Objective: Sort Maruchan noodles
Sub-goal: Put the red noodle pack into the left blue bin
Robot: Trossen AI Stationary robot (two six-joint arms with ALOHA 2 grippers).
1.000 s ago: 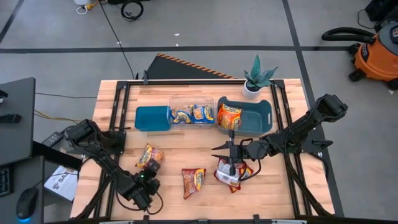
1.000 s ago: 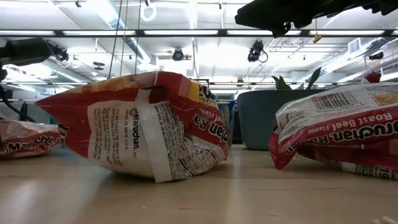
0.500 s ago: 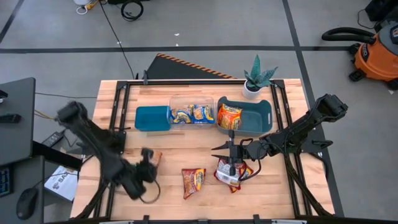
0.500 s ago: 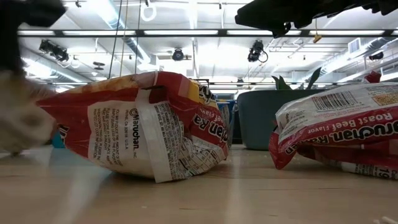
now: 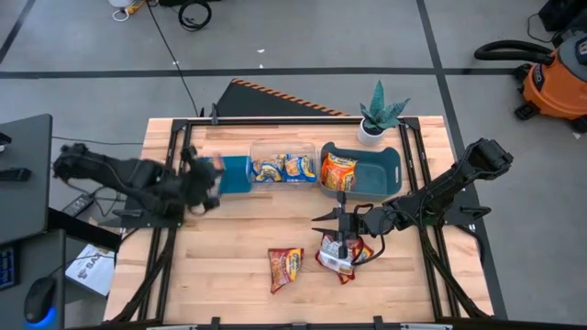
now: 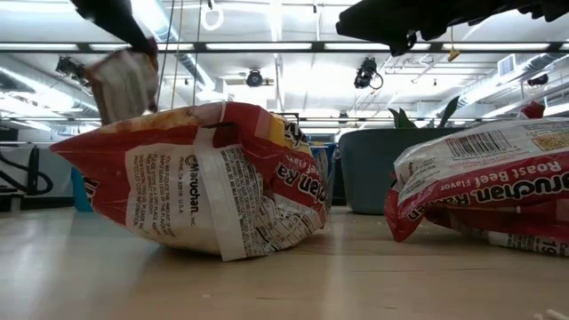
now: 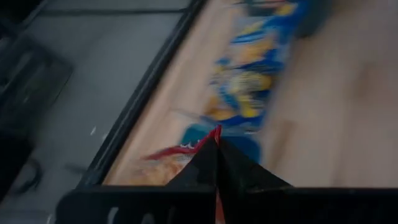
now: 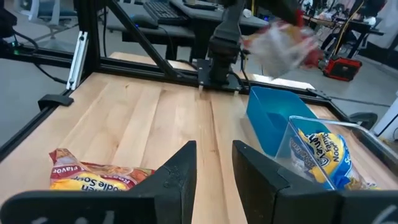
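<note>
I see three bins in a row at the table's far side, the left bin (image 5: 234, 174), middle bin (image 5: 275, 156) and right bin (image 5: 376, 171), with one packet (image 5: 286, 268) lying nearer me and a packet pile (image 5: 344, 252) just right of it.

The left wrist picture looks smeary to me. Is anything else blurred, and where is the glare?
The left wrist view is streaked, though the left gripper shows sharp, shut on a red packet. In the low view that carried packet is smeared, while the big packet in front is crisp; ceiling lights glare behind. In the right wrist view the far packet blurs; the right gripper is clear.
</note>
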